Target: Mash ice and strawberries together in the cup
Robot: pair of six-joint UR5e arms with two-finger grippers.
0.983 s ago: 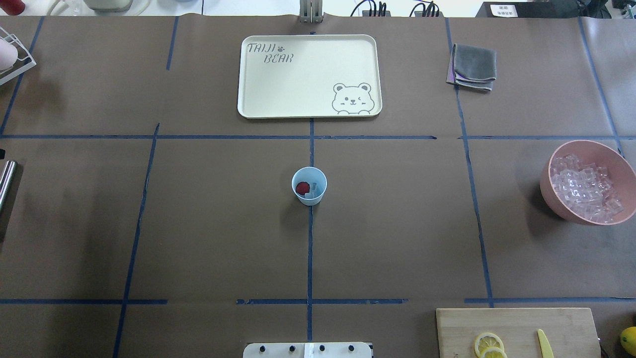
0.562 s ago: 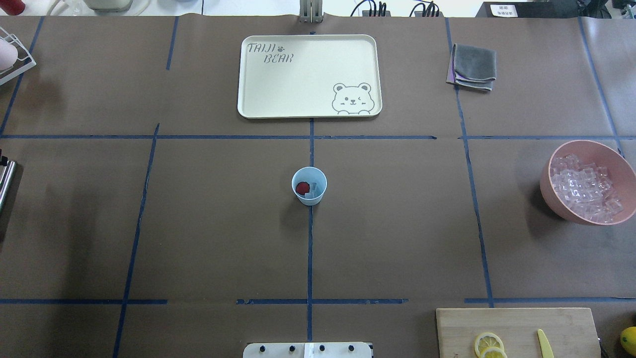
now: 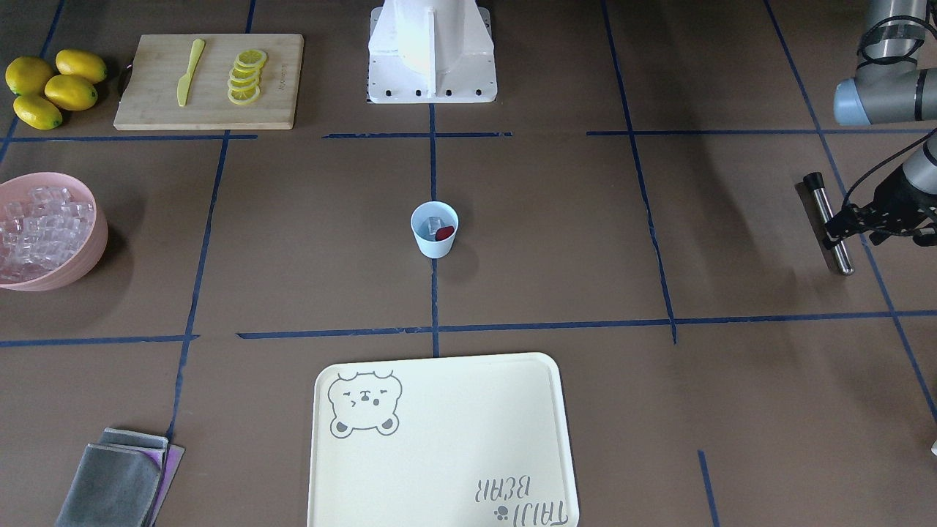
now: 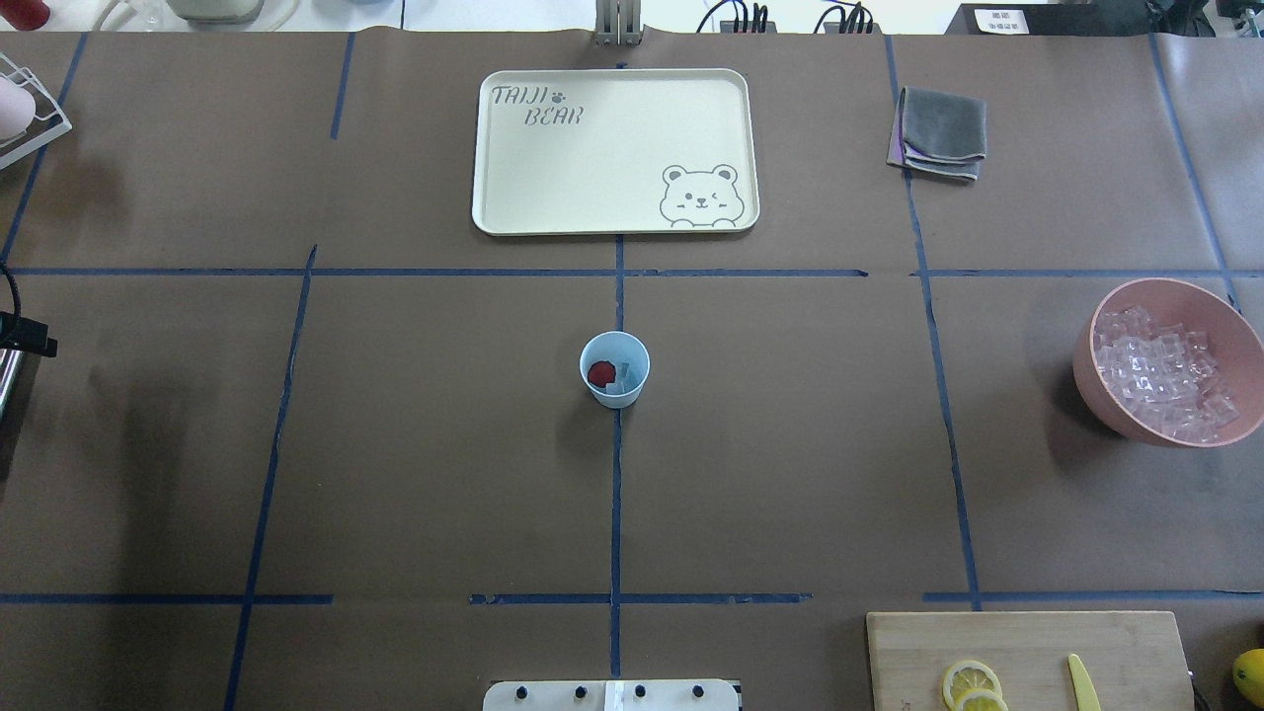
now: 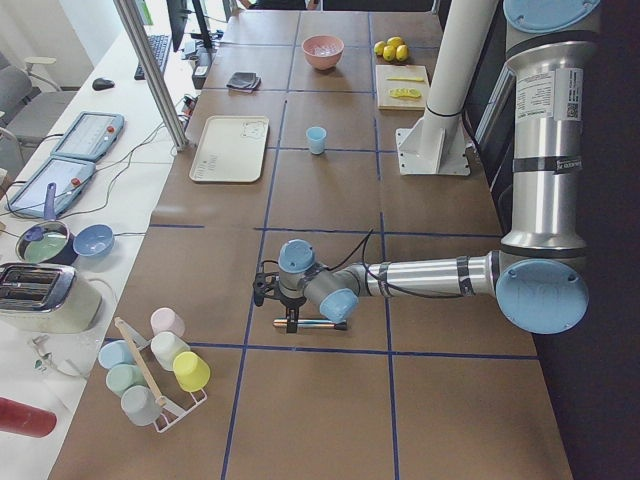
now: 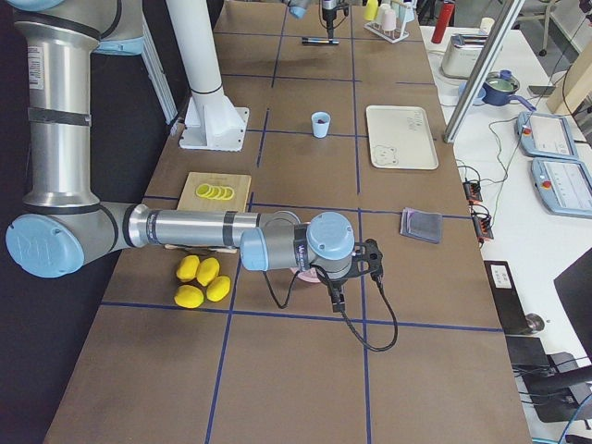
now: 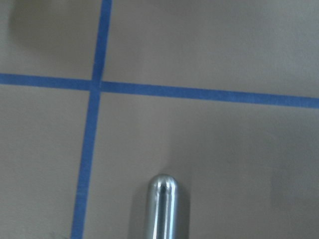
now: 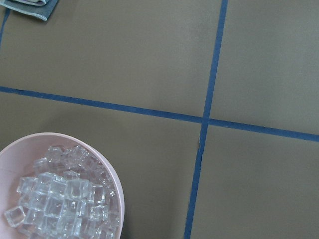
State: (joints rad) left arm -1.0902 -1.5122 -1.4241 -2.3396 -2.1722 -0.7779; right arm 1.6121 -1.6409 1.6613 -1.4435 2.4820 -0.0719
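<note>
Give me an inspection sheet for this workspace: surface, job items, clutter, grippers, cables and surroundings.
Surface: brown paper table, gridded with blue tape.
Job's things: cup upright at centre, holding strawberry and ice; steel rod lying flat.
Clutter: pink bowl full of cubes; tray; grey cloth; cutting board with lemon slices and yellow knife; whole lemons.
Grippers: left gripper over the rod, fingers open; right gripper near the pink bowl, open.
Cables: one loops from the right wrist; one along the left wrist.
Surroundings: side bench with toaster; cup rack.
</note>
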